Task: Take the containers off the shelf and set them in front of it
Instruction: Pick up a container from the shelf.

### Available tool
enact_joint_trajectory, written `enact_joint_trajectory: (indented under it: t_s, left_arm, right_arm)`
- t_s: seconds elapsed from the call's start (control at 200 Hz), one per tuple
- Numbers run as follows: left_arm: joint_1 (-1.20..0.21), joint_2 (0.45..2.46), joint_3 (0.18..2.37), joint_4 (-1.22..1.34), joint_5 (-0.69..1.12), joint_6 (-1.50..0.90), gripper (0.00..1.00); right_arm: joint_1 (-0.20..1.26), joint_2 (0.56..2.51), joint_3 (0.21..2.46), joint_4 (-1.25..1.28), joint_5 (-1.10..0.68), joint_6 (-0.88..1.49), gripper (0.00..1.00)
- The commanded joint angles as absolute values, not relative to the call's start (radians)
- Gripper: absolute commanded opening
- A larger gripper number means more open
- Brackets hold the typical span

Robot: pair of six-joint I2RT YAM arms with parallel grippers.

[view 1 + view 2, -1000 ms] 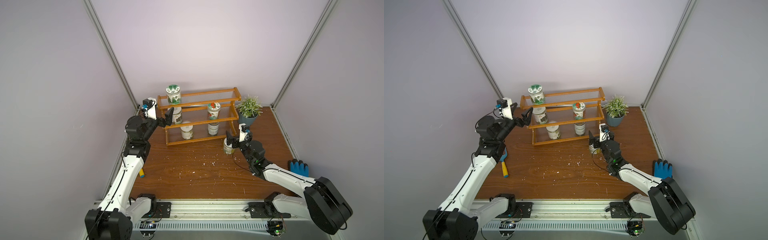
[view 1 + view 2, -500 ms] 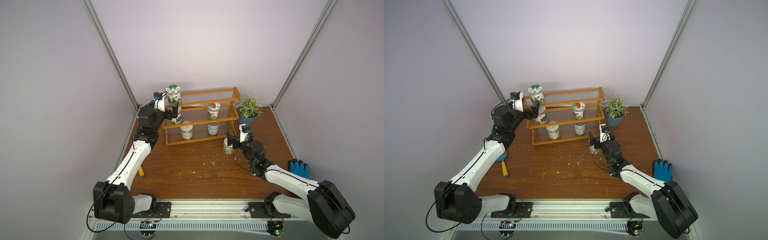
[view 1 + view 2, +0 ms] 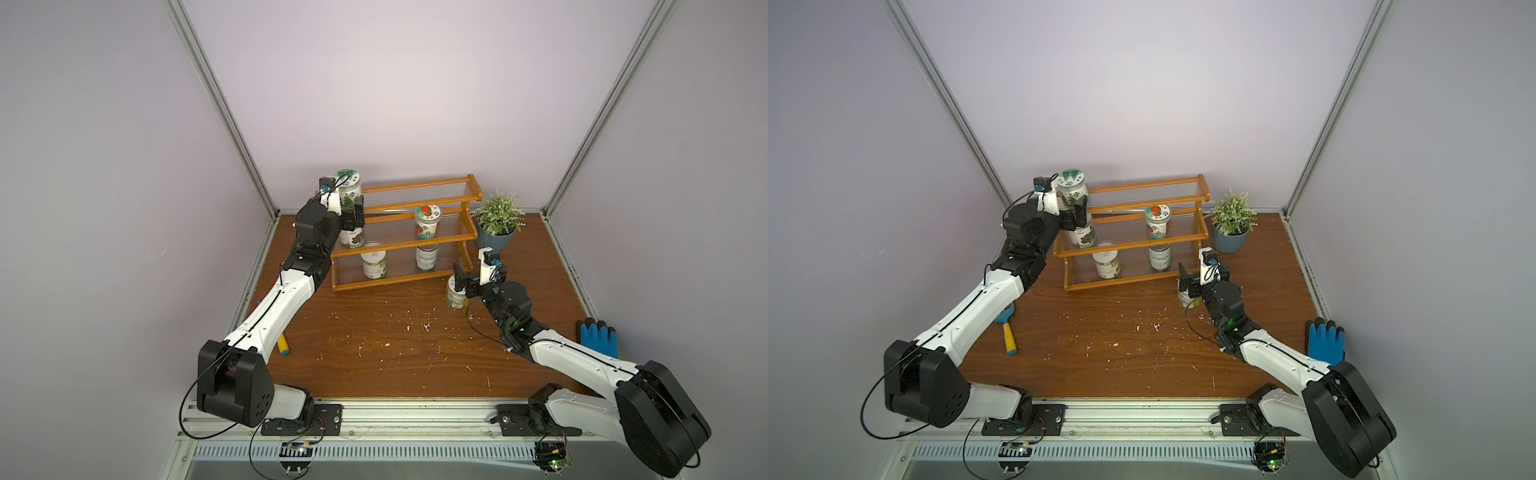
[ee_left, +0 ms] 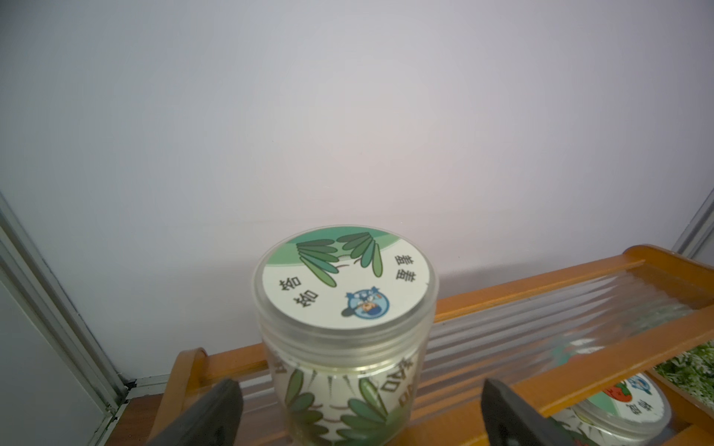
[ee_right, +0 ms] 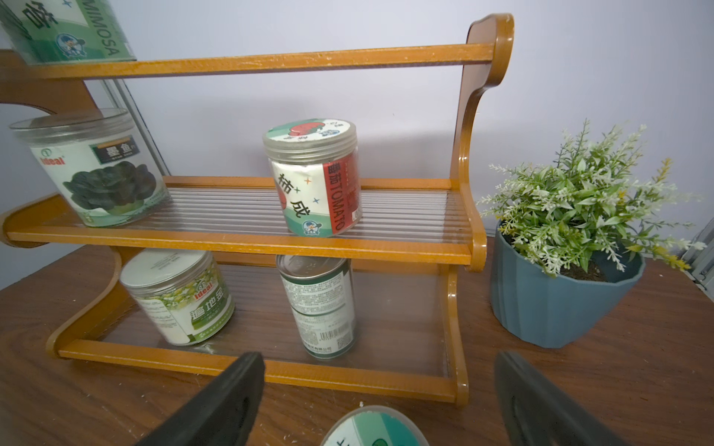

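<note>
Green-tree jar [image 4: 344, 278] — just ahead of the wide-spread left hand [image 4: 359, 390].

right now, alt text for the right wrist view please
Wooden orange-brown three-tier shelf with clear ribbed tiers holding five containers: green-labelled jar on the top tier, dark-leaf jar and red tomato jar on the middle, yellow-flower jar and silver can on the lowest. The open right gripper hangs above a sixth jar on the brown table; a blue-grey potted plant stands beside the shelf.

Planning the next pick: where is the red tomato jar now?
In a top view the tomato jar stands upright on the middle tier of the shelf, toward the potted plant, just above the silver can on the bottom tier.
</note>
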State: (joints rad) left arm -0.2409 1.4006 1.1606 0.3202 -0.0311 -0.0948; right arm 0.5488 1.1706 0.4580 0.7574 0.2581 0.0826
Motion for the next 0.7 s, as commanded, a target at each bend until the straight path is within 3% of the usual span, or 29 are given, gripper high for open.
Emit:
enact_joint_trajectory:
  t_s: [0.0,0.696]
  left_arm:
    - [-0.25,1.416,1.198,0.362,-0.082,-0.116,1.0]
    - [-0.284,1.534,1.262,0.474,-0.155,-0.056,1.0]
  right_arm:
    - [0.554,1.144,0.502,0.787,0.273,0.07,0.99]
    - [0.554,1.173,0.525,0.79,0.268,0.064,0.99]
